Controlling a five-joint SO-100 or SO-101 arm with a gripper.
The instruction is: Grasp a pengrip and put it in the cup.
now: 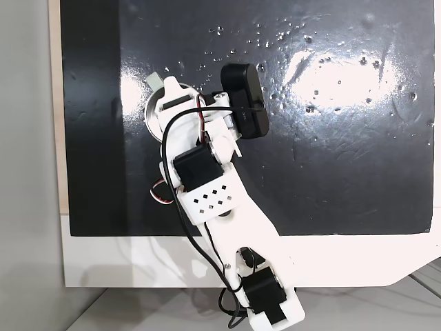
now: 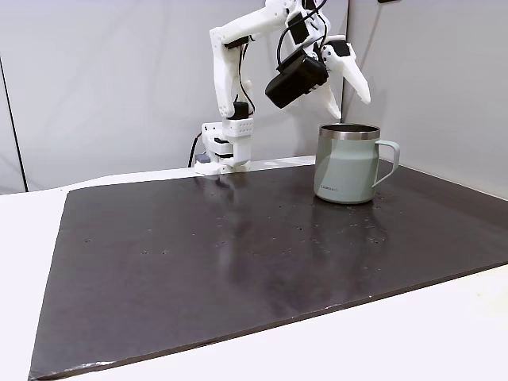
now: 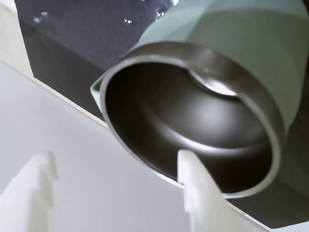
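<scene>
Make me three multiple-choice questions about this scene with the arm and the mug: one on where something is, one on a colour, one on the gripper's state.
1. Where is the white two-finger gripper?
A. Above the rim of the grey-green metal mug
B. Resting on the mat, far from the mug
C. Under the table

2. What colour is the mat under the mug?
A. Bright yellow
B. Black
C. Red

3. How do the gripper's fingers stand?
A. Clamped on the mug handle
B. Pressed flat together
C. Apart, with nothing seen between them

Answers: 1 A, a fixed view shows the gripper just over the mug's rim; 2 B, both fixed views show a black mat; 3 C, the wrist view shows a wide gap between the fingers.
</scene>
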